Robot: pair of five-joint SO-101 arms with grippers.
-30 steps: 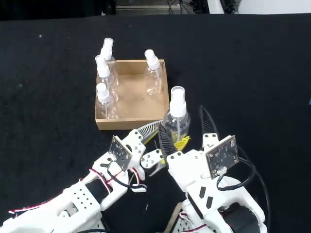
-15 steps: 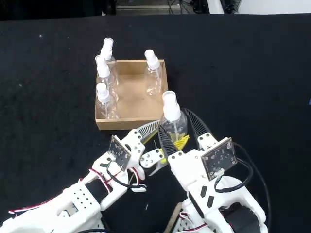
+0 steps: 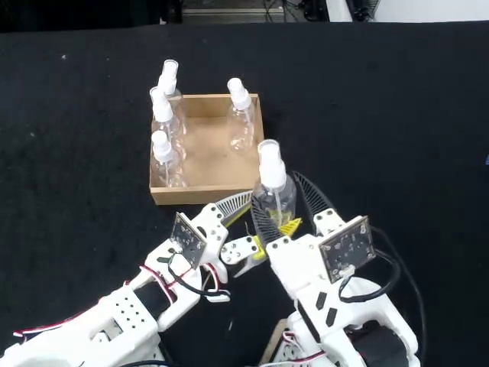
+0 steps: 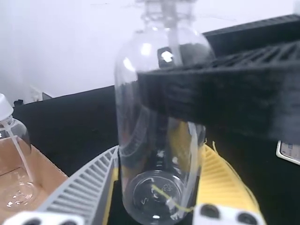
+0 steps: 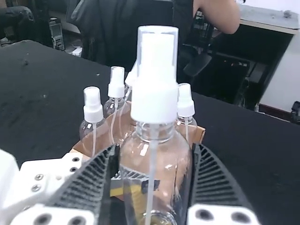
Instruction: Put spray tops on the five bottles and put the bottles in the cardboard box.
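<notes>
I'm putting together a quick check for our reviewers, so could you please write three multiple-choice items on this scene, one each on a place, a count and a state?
1. Where is the bottle that stands in the right claw?
A. Just outside the cardboard box, at its near right corner
B. Inside it, against the far wall
C. At the table's far edge

2. How many bottles wear white spray tops?
A. Three
B. Four
C. Five

3. What is the right claw doing?
A. Open, clear of the bottle
B. Shut on the bottle's body
C. Pinching only the spray top

Key: 1 A, the high view shows the bottle beside that corner. 2 C, there are four at the box plus the held one. 3 B, the right wrist view shows black fingers pressed on both sides of the body.
</notes>
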